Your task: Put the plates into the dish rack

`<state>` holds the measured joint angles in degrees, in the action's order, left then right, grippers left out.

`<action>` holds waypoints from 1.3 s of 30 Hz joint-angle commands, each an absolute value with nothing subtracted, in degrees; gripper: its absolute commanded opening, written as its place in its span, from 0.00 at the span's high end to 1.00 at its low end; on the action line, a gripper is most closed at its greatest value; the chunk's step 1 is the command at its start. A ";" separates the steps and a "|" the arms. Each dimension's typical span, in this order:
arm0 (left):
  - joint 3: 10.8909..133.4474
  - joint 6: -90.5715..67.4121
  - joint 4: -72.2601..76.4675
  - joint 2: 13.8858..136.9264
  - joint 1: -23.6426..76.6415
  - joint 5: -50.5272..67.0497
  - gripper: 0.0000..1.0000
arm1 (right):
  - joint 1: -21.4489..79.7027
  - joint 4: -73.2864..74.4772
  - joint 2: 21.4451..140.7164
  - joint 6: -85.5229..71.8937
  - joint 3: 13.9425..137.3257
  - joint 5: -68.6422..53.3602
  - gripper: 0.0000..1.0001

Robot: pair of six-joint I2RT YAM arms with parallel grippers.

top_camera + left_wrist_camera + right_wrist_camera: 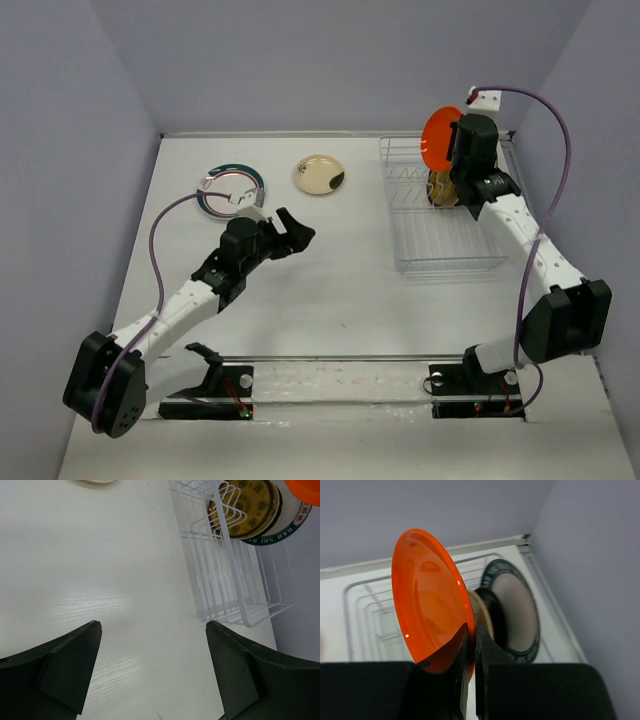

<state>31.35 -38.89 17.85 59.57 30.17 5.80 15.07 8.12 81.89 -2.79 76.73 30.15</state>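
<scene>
Each is white shell between chunky black joint housings, left arm (pixel 170 315) and right arm (pixel 535 250) alike. A purple cable (pixel 567 140) loops alongside each. The black bases (pixel 205 405) show tiny red and green lights. The fingers (pixel 65 670) are matte black wedges.

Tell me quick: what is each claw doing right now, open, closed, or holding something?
Left claw: open, holding nothing.
Right claw: closed on the edge of the orange plate.

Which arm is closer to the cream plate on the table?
Left. The left gripper sits open on the near side of the cream plate. The right gripper is far to its right, above the dish rack, holding the orange plate.
</scene>
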 commanded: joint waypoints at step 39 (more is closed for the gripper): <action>71.26 -42.54 18.46 111.34 22.85 -7.90 0.25 | 15.64 13.00 93.80 2.74 82.18 36.49 0.21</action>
<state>65.34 -42.92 18.17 109.75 23.03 -5.39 15.40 10.83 100.82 8.69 81.56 38.92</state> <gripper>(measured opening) 0.771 0.780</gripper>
